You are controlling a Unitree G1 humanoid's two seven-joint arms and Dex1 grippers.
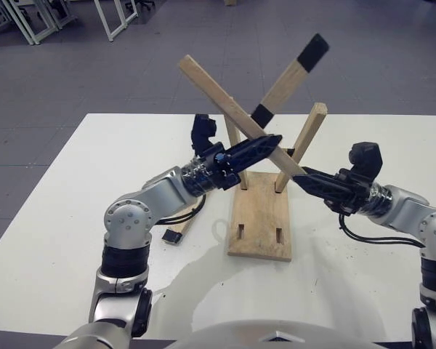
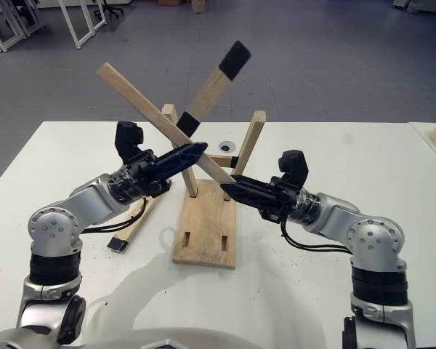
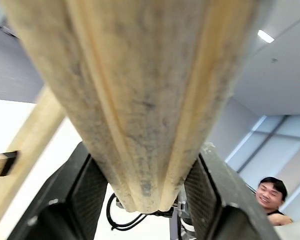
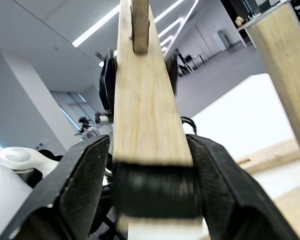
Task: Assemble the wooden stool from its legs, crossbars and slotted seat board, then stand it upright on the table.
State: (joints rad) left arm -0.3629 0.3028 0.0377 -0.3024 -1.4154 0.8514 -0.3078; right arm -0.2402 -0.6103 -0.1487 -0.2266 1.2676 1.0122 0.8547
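The slotted seat board (image 1: pixel 259 218) lies flat on the white table (image 1: pixel 73 189). Two legs stand in its far slots, one (image 1: pixel 243 178) partly hidden and one (image 1: pixel 305 142) leaning, with a short crossbar (image 2: pixel 219 161) between them. Above the board, one more leg and a black-ended crossbar cross in the air. My left gripper (image 1: pixel 272 140) is shut on the lower part of the long pale leg, seen close up (image 3: pixel 140 100) in the left wrist view. My right gripper (image 1: pixel 305 174) is shut on the dark lower end of the long pale leg (image 1: pixel 218 94), which runs up to the left (image 4: pixel 145 100).
Another stick with a black end (image 1: pixel 173 236) lies on the table under my left forearm. A small round hole (image 2: pixel 225 147) sits in the tabletop behind the board. Grey floor and white table frames (image 1: pixel 29 18) lie beyond the far edge.
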